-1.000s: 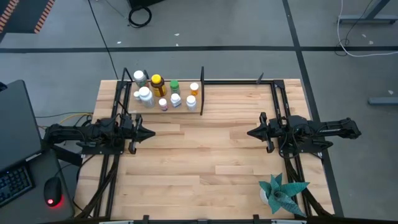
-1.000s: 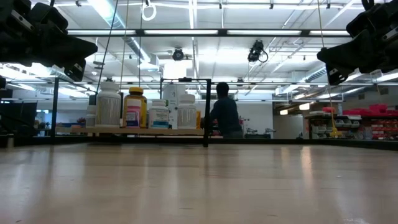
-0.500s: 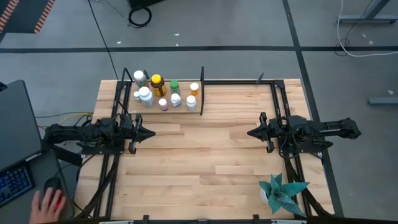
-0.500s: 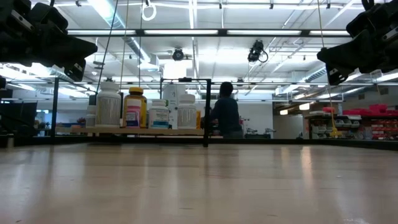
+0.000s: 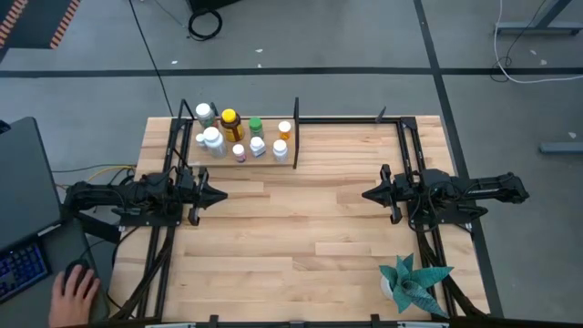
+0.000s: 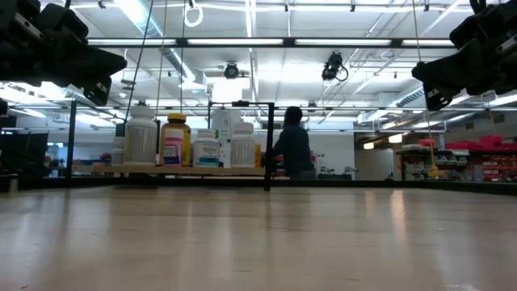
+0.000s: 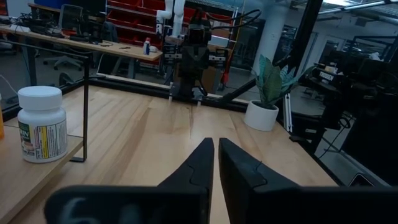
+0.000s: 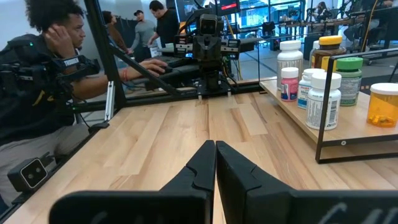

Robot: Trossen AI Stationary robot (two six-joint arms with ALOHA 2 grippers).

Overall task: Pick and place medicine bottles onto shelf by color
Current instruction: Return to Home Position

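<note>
Several medicine bottles (image 5: 239,135) stand upright on the shelf (image 5: 239,160), a light-wood ledge at the table's far left, left of its black upright divider (image 5: 296,133). Among them are an amber bottle with a yellow cap (image 5: 230,123), a green-capped one (image 5: 256,125), an orange one (image 5: 284,129) and white ones (image 8: 323,98). My left gripper (image 5: 222,195) hovers shut and empty at the table's left, near side of the shelf. My right gripper (image 5: 366,194) hovers shut and empty at the right, facing it.
A teal spiky plant in a white pot (image 5: 412,281) stands at the near right corner. Black frame rails (image 5: 405,146) run along the table's sides. A person's hand (image 5: 71,296) rests on a mouse off the table's left; a person (image 8: 43,81) sits there.
Neither arm has moved. Off the table's near left, a person's hand has come onto the mouse.
</note>
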